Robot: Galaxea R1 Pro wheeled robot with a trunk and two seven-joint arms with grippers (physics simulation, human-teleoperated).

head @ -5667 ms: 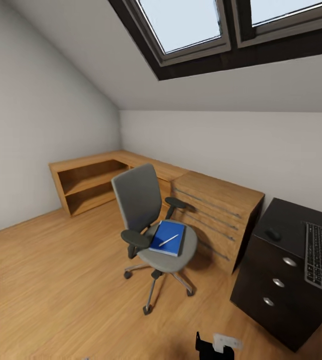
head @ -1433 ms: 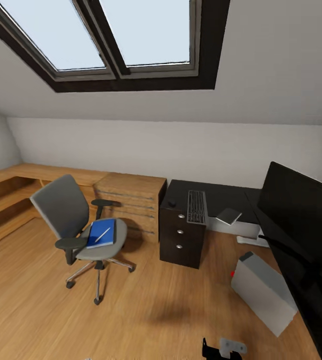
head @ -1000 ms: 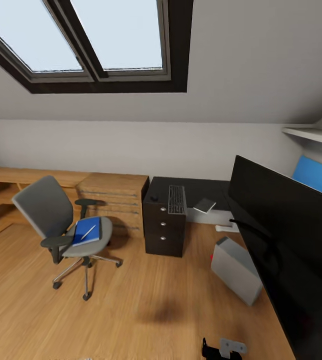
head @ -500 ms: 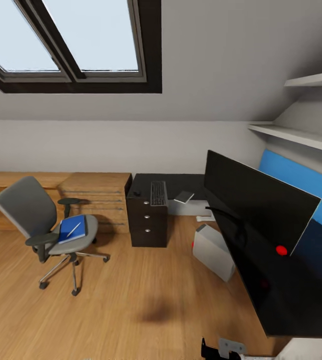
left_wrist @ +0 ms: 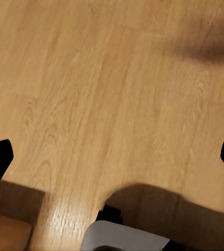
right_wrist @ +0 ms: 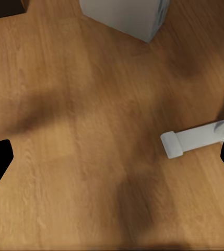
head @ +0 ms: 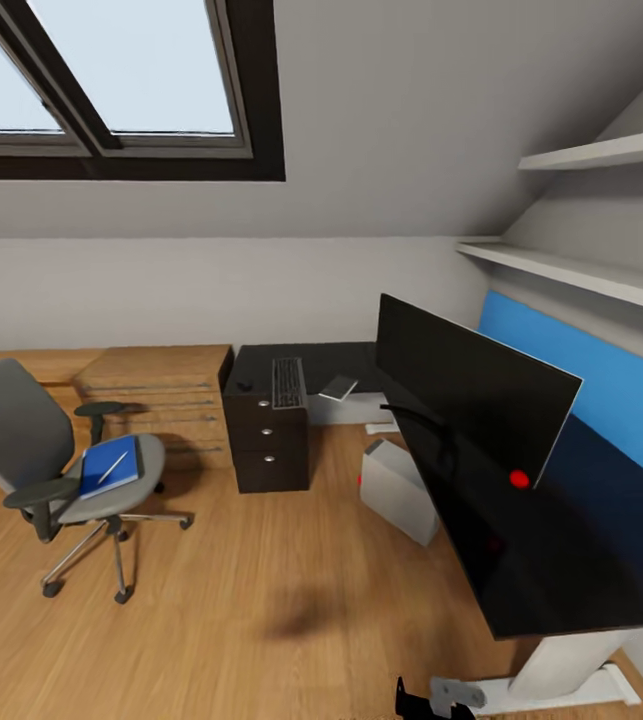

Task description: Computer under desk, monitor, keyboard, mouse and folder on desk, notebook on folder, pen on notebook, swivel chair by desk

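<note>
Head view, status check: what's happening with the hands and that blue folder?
Both grippers open, empty. Folder on swivel chair, pen atop. Computer on floor beside desk.

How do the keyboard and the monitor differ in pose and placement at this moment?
The keyboard lies flat on the dark drawer cabinet; the monitor stands upright on the black desk. The keyboard sits far across the room, the monitor close by at the right of the head view. The keyboard looks small and narrow, the monitor broad. Both are black.
</note>
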